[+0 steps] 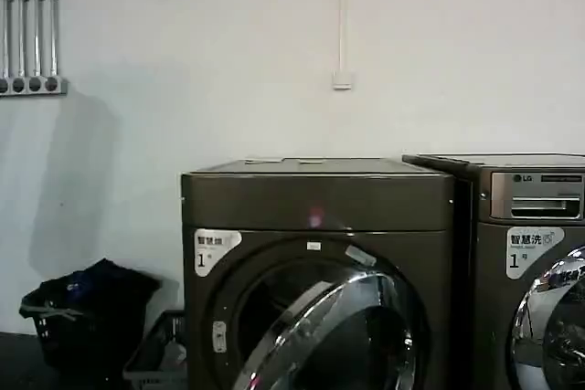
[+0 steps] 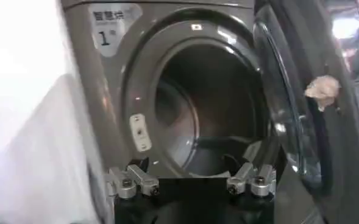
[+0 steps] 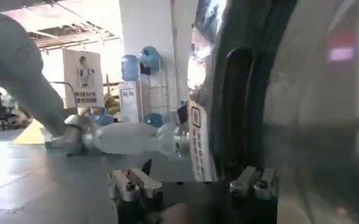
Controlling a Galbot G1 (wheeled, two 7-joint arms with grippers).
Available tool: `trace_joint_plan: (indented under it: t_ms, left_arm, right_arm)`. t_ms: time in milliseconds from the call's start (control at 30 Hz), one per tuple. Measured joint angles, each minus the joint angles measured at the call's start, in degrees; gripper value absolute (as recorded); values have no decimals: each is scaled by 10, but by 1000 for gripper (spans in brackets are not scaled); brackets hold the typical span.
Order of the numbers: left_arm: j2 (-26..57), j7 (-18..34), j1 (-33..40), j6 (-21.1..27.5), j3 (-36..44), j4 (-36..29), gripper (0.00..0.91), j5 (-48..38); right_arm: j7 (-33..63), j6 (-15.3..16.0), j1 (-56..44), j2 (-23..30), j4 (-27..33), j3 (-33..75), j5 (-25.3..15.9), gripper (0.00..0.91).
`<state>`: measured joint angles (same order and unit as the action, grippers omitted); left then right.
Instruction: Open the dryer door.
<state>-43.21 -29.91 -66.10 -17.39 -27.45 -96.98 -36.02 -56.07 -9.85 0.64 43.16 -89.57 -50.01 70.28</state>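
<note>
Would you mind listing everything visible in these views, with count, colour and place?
dryer: one, dark grey-brown, centre of the head view, its drum open.
dryer door: one, chrome ring with dark glass, swung ajar in front of the drum.
LG machine: one, dark grey with silver drawer, right of the dryer.
laundry basket: one, black, holding dark clothes, on the floor left of the dryer.
crate: one, grey, between basket and dryer.
wall box: one, white, on the wall above the dryer.
pipes: four, grey, on the wall at upper left.
left claw: one, silver fingers, open, facing the drum opening.
right claw: one, silver fingers, open, beside the door's edge.
</note>
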Motion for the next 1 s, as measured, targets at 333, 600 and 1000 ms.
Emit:
trace_joint_plan:
  t_ms: [333, 600, 1000]
  left_arm:
    - [16, -66, 79, 7, 72, 61, 907, -54]
    - [6, -115, 147, 2, 128, 100, 907, -65]
    - [-20, -205, 240, 10, 206, 145, 907, -87]
  right_arm:
    - [-3, -2, -24, -56, -19, 29, 0, 907]
    - [1, -1, -89, -120, -50, 106, -1, 907]
    - [93, -29, -380, -216, -141, 425, -25, 907]
